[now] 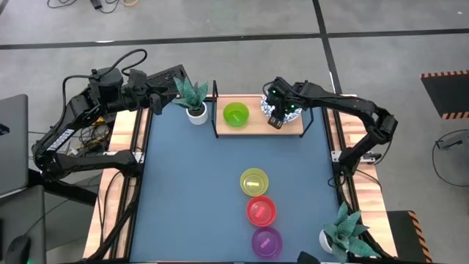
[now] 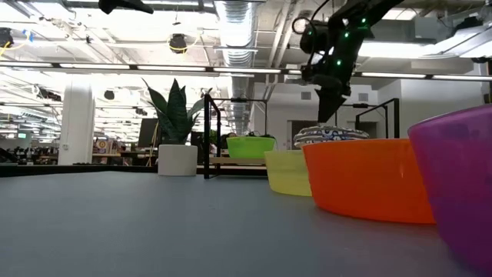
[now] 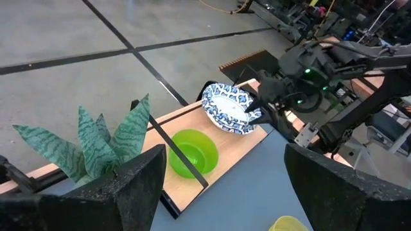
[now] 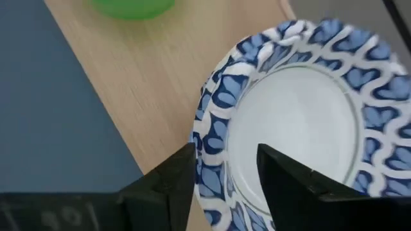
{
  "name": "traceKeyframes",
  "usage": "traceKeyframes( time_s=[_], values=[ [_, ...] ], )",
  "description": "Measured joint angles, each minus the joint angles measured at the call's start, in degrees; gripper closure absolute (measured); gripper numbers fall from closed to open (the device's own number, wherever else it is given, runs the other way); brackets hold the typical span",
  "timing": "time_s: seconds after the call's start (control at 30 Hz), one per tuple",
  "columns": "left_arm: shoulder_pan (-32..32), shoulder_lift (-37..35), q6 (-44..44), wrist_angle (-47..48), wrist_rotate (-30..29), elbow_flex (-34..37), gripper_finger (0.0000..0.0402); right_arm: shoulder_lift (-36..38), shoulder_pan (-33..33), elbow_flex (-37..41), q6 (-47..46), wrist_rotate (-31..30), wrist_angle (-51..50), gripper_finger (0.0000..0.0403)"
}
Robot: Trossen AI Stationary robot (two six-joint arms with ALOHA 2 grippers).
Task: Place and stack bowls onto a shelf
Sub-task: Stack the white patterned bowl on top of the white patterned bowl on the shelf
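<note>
— Right pincer (image 1: 276, 117)?
— Down over the shelf (image 1: 256, 126) at the far edge of the desk (image 1: 190, 191), fingers (image 4: 292, 186) parted only a little and set astride the near rim of the blue-patterned bowl (image 1: 287, 115); touching or not, could not tell.
— And that bowl?
— Lying on the right end of the shelf plank.
— Other bowls?
— Green bowl (image 1: 236, 114) on the shelf too, left of the patterned one and apart from it. Yellow bowl (image 1: 254, 181), red bowl (image 1: 261, 210) and purple bowl (image 1: 267, 241) in a line on the blue desk, nearer the front, just beside one another.
— Left pincer (image 1: 159, 103)?
— Held off the desk's far left corner, beside the potted plant (image 1: 193, 97), fingers spread wide, nothing between them.
— Anything else?
— Second potted plant (image 1: 343, 232) at the front right corner.
</note>
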State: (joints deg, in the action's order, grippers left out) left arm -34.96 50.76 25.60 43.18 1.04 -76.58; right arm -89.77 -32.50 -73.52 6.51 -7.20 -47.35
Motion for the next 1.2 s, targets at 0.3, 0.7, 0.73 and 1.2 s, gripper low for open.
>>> traceKeyframes(
  time_s=[0.3, 0.7, 0.73, 1.2],
  values=[
    [0.0, 0.0, -0.5, 0.0, -4.0, 0.0, 0.0101, 8.0, 0.5, -0.8, -5.0, -1.2, 1.4, 0.0222],
    [0.0, 0.0, -4.0, -0.1, -9.4, 0.0, 0.0101, 7.1, 8.1, 8.9, -8.1, -24.3, 8.0, 0.0283],
    [0.0, 0.0, -4.1, -0.1, -9.4, 0.0, 0.0101, 6.4, 8.1, 9.1, -8.1, -24.7, 8.1, 0.0285],
    [0.0, 2.1, -3.9, 0.9, -9.0, 0.0, 0.0101, 0.9, 8.1, 9.2, -6.2, -24.2, 8.3, 0.0288]
  ],
)
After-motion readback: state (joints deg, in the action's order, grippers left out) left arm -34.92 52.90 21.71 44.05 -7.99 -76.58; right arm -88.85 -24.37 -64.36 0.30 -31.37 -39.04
